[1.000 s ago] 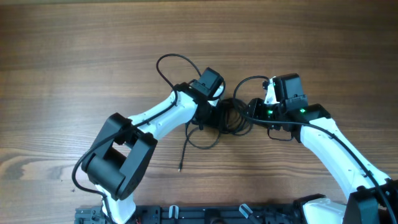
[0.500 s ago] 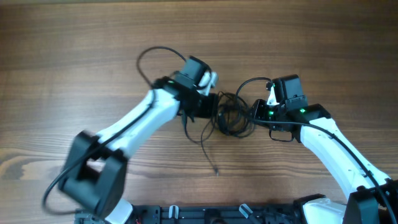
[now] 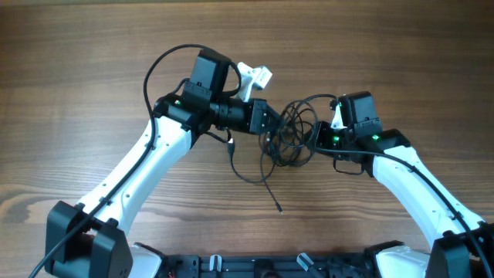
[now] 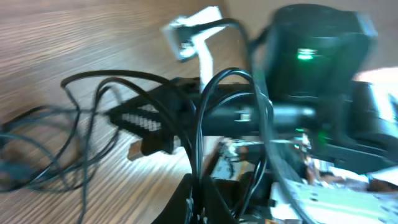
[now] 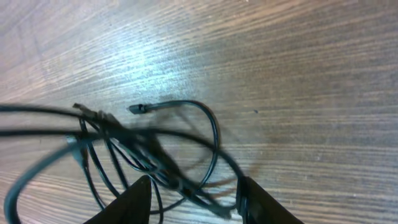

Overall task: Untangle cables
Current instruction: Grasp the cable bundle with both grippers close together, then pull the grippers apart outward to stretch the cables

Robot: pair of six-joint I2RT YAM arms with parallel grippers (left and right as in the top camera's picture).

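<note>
The cables point(image 3: 289, 135) are a loose tangle of thin black loops lying on the wooden table between my two grippers. One free end trails toward the front and finishes in a small plug point(image 3: 278, 208). My left gripper point(image 3: 266, 123) is at the tangle's left edge. In the left wrist view its jaws point(image 4: 199, 202) are shut on a few cable strands point(image 4: 199, 134) that rise from them. My right gripper point(image 3: 312, 139) is at the tangle's right edge. In the right wrist view its fingers point(image 5: 196, 202) are spread apart, with cable loops point(image 5: 155, 152) and a plug end point(image 5: 137, 109) lying between and ahead of them.
The thicker black cable of the left arm point(image 3: 158, 66) arcs over the table behind it. The right gripper's black body with a green light point(image 4: 308, 56) fills the right of the left wrist view. Wooden table point(image 3: 93, 46) lies all around.
My left arm has risen and turned its gripper to face right, drawing strands out of the tangle. The free plug end slid right. My right arm stayed put.
</note>
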